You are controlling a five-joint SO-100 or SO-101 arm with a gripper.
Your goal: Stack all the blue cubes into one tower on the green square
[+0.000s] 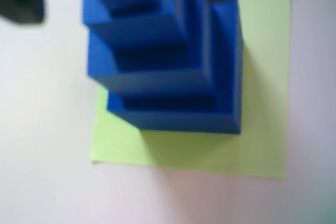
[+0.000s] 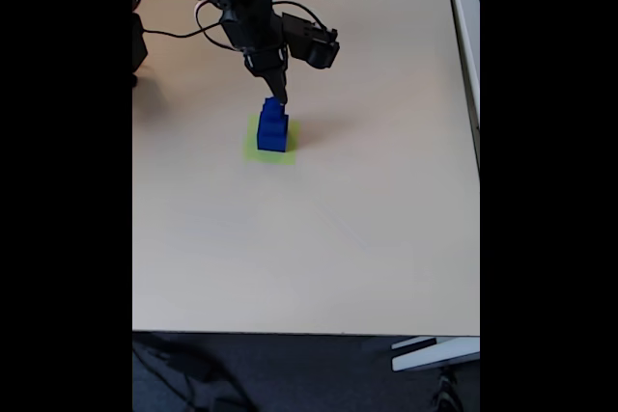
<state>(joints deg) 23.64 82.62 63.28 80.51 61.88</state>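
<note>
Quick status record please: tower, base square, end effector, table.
tower: four blue cubes stacked, largest at the bottom, smallest on top
green square: under the tower, which sits toward its left edge in the wrist view
end effector: right above the top cube; grip unclear
table: light tan top

Bare table (image 2: 367, 229) lies open all around; the tower (image 2: 272, 126) alone stands under the pincer (image 2: 281, 96).
</note>
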